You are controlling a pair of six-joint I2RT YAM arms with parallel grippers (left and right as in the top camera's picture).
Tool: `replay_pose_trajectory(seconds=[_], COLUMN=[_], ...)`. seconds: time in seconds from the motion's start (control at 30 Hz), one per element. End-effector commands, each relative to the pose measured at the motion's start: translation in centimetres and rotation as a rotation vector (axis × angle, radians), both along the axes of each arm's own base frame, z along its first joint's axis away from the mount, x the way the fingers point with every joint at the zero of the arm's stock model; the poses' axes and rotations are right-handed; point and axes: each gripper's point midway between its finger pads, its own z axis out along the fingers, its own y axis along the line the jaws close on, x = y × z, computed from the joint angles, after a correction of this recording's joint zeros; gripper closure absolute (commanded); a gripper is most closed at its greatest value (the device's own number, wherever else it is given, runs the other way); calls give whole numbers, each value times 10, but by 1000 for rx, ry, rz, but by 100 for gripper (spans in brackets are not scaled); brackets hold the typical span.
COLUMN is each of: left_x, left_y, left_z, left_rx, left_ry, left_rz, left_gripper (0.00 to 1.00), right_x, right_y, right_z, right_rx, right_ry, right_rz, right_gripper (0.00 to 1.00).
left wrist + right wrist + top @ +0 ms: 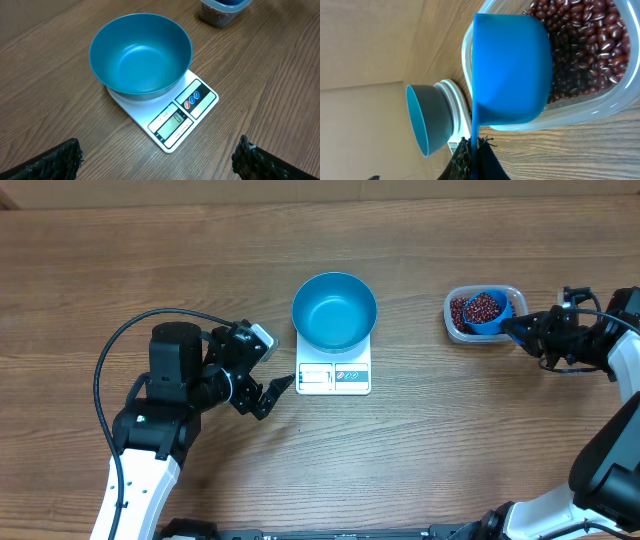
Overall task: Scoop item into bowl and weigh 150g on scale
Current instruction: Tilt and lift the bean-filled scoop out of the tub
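Starting at centre left of the overhead frame: black left tool [275, 395], spread wide, gripping nothing, poised just beside the flat white square scale [334, 377]. Sitting on that scale at frame centre: round, deep teal-blue bowl [334, 310]. Further right, well apart on the brown wooden surface [150, 260]: clear rounded plastic tub [452, 323] holding small dark red-brown beans [462, 311]. Resting in the tub, partly loaded with beans: small blue plastic scoop [488, 308]. At far right: right tool [522, 330], clamped tight on the scoop's handle.
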Motion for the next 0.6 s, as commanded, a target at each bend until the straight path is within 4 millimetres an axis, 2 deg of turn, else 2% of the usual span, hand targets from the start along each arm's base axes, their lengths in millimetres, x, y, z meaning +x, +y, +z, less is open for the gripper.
replay_pose_trajectory(seconds=[0.0, 0.2, 0.43, 0.57], left_x=[0, 0, 0, 0], left_y=[3, 3, 3, 3], left_z=[-1, -1, -1, -1], left_rx=[14, 14, 14, 14], left_ry=[-12, -12, -12, -12], left_rz=[0, 0, 0, 0], left_gripper=[0, 0, 0, 1], right_x=[0, 2, 2, 1], right_y=[8, 21, 23, 30], right_z=[12, 37, 42, 62], right_rx=[74, 199, 221, 308], right_ry=[-66, -167, -187, -265], right_rz=[35, 80, 89, 122], right_gripper=[96, 96, 96, 96])
